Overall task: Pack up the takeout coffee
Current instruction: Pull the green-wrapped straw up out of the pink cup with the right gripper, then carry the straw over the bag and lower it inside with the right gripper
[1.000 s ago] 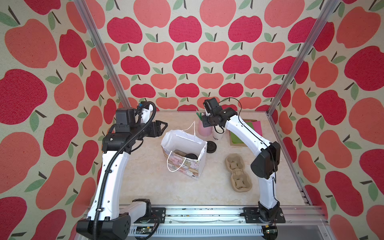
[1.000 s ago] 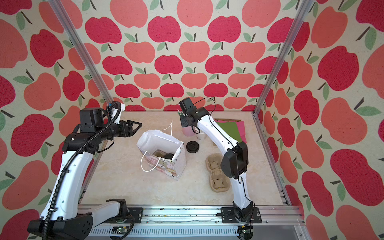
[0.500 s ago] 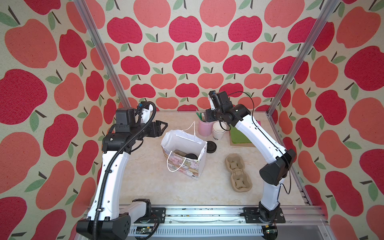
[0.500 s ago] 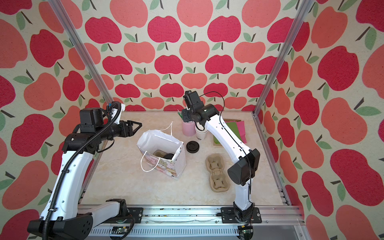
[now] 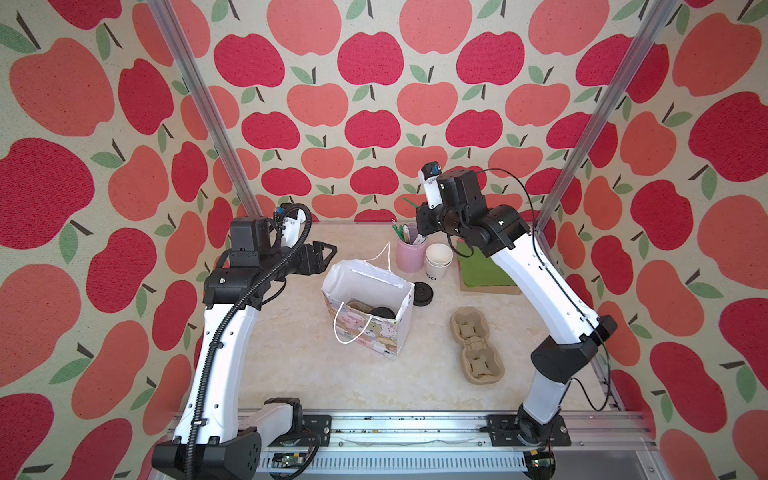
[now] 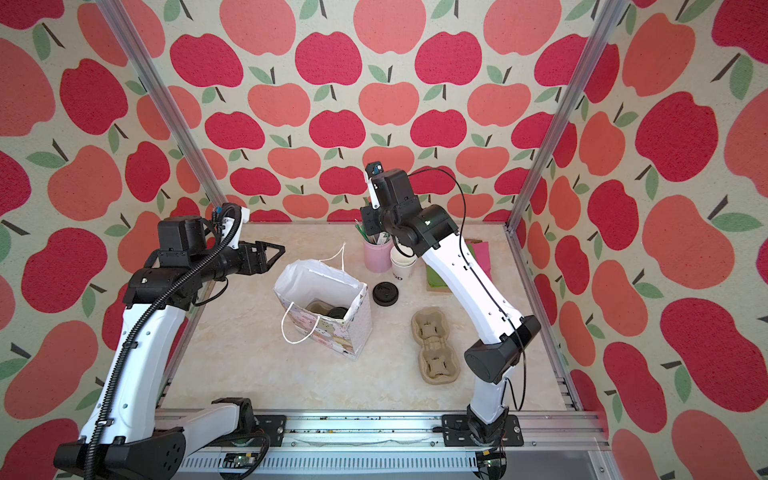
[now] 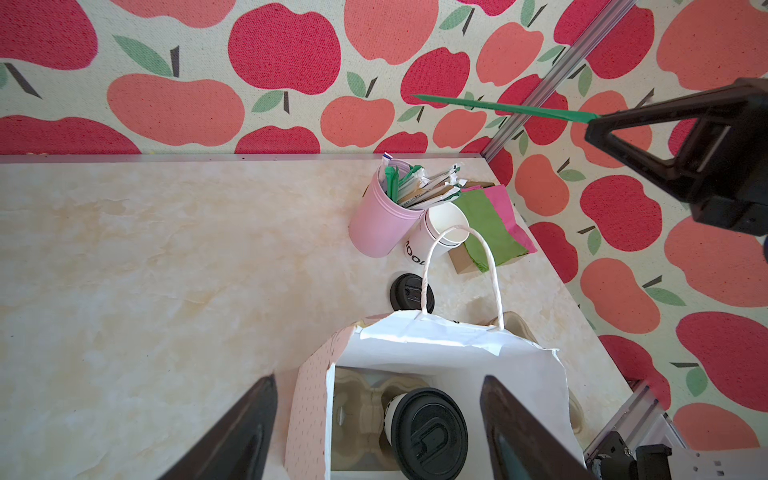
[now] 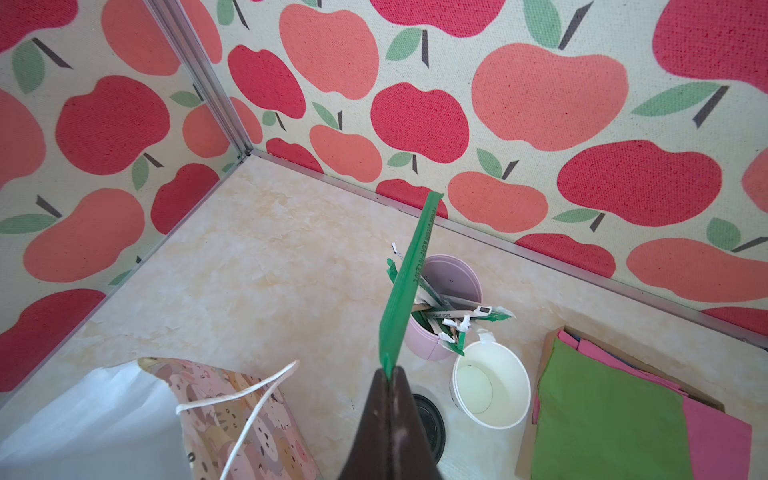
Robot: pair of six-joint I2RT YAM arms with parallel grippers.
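The takeout coffee (image 7: 428,436), a white cup with a black sip lid, stands in a pulp carrier inside the open paper bag (image 7: 436,349). In both top views its lid (image 5: 381,312) (image 6: 337,311) shows through the bag's mouth. My left gripper (image 7: 378,386) hangs open above the bag's left end (image 5: 328,254), holding nothing. My right gripper (image 8: 390,374) is shut on a long green stirrer packet (image 8: 409,282), raised above the pink holder (image 8: 444,291). The left wrist view shows that packet (image 7: 498,106) sticking out of the right gripper (image 7: 594,129).
An open white cup (image 5: 438,255) without a lid stands beside the pink holder (image 5: 409,251). A loose black lid (image 5: 422,293) lies right of the bag (image 5: 365,336). An empty pulp carrier (image 5: 476,351) and stacked green and pink napkins (image 5: 482,270) lie at the right.
My right gripper has risen from the pink holder, pulling the green packet up with it. The left gripper's jaws stand as open as before; the left arm stays put.
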